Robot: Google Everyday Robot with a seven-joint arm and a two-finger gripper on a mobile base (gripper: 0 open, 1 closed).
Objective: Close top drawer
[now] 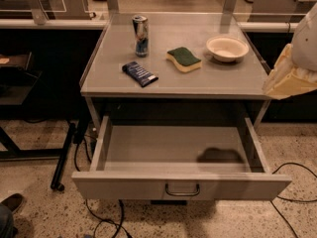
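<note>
Drawer (181,185) standing wide open beneath the table's (218,81) front edge; gripper (291,78) hanging off the right edge, well apart from the handle (182,189), closed; likely approach step; next: meet front panel, push straight in.

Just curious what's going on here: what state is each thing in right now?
top drawer: pulled open, empty
can: standing upright
bowl: upright, looks empty
sponge: flat, green side up
dark packet: lying flat
gripper: at right edge, clear of the drawer
</note>
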